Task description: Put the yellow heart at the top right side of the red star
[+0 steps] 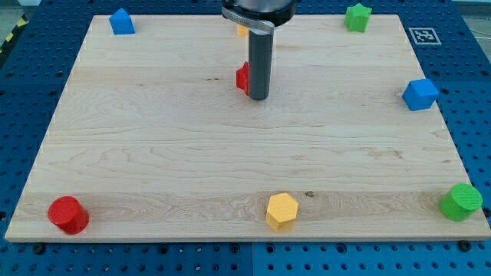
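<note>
Wooden board [153,153] is sitting on blue pegboard, the rod's tip [258,98], holding nothing, touching the red star [242,77] at its 3 o'clock; the yellow heart [242,31], mostly hidden at 12 o'clock, is risking a blind shove.

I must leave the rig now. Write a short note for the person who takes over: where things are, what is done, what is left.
Tip: my tip rests on the board, touching the right side of the red block, which the rod partly hides; its star shape cannot be confirmed.
Yellow piece: only a sliver shows behind the arm at the view's top, above the red block; shape hidden.
Done: cannot tell; yellow seems above the red block, not clearly to its upper right.
Left: push yellow to red's top right, then check.
</note>
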`<act>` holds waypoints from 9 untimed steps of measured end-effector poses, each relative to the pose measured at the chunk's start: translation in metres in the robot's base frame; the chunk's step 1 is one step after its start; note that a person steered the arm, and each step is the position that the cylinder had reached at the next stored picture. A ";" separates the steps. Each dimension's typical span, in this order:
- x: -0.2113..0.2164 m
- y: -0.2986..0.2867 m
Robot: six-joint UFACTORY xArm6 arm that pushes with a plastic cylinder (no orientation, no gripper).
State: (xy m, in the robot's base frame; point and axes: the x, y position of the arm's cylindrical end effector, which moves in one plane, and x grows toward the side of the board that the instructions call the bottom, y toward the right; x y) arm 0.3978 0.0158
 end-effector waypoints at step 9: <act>-0.135 -0.067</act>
State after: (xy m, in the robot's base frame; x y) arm 0.2624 -0.0507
